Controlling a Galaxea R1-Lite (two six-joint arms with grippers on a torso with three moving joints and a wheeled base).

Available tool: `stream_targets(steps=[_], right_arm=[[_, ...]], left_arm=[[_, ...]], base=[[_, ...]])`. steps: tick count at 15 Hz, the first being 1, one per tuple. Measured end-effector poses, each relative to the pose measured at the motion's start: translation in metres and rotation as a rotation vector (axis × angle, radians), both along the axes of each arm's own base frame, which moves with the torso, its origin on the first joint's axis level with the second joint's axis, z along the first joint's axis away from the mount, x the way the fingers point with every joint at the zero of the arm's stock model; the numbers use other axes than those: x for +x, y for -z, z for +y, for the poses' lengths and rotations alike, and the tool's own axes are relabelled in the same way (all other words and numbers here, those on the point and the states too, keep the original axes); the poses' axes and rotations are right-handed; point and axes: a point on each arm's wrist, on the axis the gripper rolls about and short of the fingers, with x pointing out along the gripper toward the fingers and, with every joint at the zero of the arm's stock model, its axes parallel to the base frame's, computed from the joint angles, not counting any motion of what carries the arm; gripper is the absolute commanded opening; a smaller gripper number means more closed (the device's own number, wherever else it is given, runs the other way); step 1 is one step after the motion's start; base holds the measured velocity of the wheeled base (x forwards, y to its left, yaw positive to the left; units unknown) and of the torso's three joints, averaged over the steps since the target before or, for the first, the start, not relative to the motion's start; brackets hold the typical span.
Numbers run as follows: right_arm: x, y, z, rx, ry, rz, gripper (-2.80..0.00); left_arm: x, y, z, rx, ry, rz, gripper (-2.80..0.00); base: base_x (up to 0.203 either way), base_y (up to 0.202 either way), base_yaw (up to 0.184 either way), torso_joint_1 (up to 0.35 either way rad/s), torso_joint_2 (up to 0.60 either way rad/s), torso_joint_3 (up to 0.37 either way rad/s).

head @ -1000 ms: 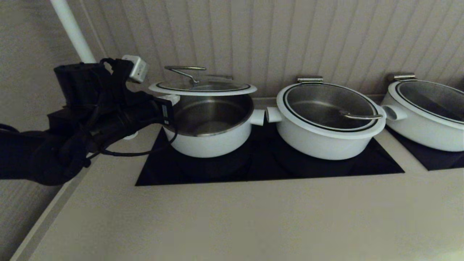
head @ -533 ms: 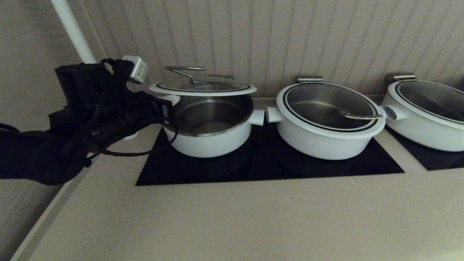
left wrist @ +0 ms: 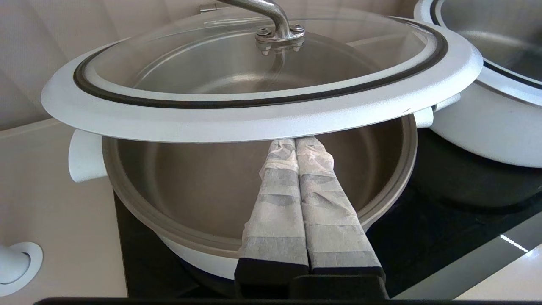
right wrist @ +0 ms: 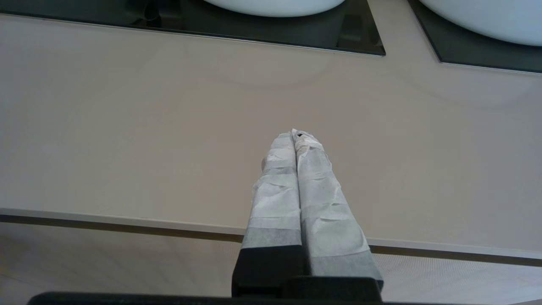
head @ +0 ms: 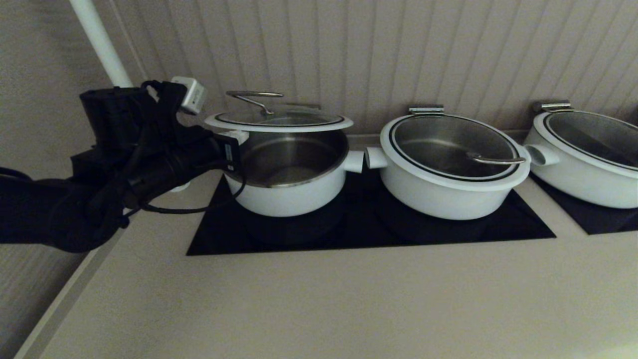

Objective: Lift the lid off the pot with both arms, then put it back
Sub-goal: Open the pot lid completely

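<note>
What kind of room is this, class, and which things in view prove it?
Probably a kitchen or cooking showroom: white pots stand on black glass hobs set into a beige countertop.

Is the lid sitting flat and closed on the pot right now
No, the lid is raised clear of the pot, propped on the shut left tool.

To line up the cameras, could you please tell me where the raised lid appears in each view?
Head view: the lid sits left of centre, above the pot.
Left wrist view: the lid spans the upper half, propped on the shut left gripper.
Right wrist view: not in it.
Shared landmark: the pot.
</note>
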Motion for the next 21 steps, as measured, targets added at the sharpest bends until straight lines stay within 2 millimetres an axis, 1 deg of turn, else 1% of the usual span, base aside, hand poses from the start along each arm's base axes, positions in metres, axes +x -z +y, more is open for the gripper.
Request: stream_targets(steps=[6,10,17,21], right_arm=[[0.000,0.000,0.000,0.001,0.001,0.001,-2.80],[0.000,0.000,0.000,0.000,0.001,0.001,-2.80],[0.000,0.000,0.000,0.000,0.001,0.002,-2.80],[0.000,0.000,0.000,0.000,0.001,0.002,-2.80]], left_arm=[[0.001,0.000,0.000,0.001,0.000,0.000,-2.80],[0.005,0.002,-0.002,0.002,0.000,0.000,-2.80],[0.018,-0.003,-0.005,-0.004,-0.001,-0.022,-2.80],[0.021,-0.009,-0.006,-0.011,-0.001,-0.045,-2.80]], base=[[0.000,0.000,0.000,0.000,0.00,0.000],[0.000,0.000,0.000,0.000,0.00,0.000],[0.000,0.000,0.000,0.000,0.00,0.000],[0.000,0.000,0.000,0.000,0.00,0.000]])
